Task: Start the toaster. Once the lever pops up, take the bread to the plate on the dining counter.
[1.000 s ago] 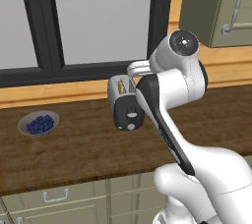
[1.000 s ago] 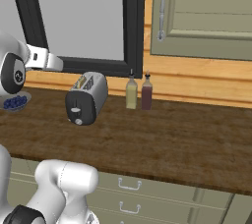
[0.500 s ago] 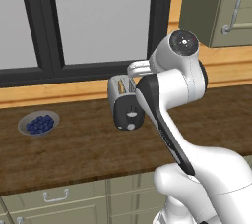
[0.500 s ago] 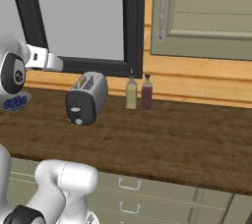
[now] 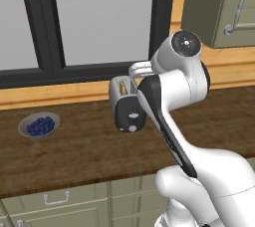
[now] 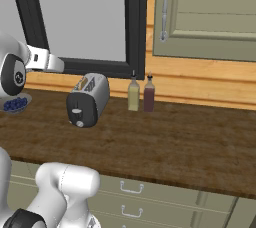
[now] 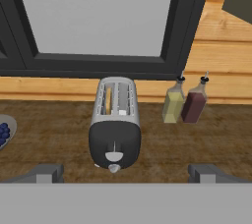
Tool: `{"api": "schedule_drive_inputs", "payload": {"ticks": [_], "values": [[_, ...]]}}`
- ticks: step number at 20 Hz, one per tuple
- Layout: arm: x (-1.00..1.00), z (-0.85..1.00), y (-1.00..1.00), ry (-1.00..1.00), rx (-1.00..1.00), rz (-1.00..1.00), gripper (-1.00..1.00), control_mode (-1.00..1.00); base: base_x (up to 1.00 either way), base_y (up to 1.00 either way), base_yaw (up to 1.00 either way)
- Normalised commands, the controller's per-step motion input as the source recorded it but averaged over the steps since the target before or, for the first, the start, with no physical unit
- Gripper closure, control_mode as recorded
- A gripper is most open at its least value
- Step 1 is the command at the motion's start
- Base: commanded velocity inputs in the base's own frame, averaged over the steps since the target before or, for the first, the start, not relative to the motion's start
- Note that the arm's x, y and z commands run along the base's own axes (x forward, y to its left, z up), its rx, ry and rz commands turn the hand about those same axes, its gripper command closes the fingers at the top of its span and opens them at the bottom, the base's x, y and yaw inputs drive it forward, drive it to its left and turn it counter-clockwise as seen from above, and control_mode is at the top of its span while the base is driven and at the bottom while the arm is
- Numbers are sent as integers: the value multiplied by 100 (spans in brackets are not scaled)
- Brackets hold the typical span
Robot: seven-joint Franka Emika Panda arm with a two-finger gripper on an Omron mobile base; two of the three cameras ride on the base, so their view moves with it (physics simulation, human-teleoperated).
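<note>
The gripper (image 7: 123, 174) hung wide open above the toaster (image 7: 115, 122), touching nothing. Bread (image 7: 108, 100) sat in the toaster's left slot. Two bottles (image 7: 184, 104) stood just right of the toaster, with bare counter (image 7: 211, 139) in front.

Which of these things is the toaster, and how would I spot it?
Find the dark-framed window above the wooden counter. Below its right half stands the toaster: silver, two slots on top, a rounded black front with a white knob. The bottles to its right are slim, and the bowl of blueberries to its left is low.
</note>
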Motion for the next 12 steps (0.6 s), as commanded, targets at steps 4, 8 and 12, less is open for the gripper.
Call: {"api": "schedule_drive_inputs", "payload": {"ticks": [4, 8, 12], "values": [[0, 0, 0, 0, 0, 0, -100, -100, 0, 0, 0], [0, 0, 0, 0, 0, 0, -100, -100, 0, 0, 0], [0, 0, 0, 0, 0, 0, -100, -100, 0, 0, 0]]}}
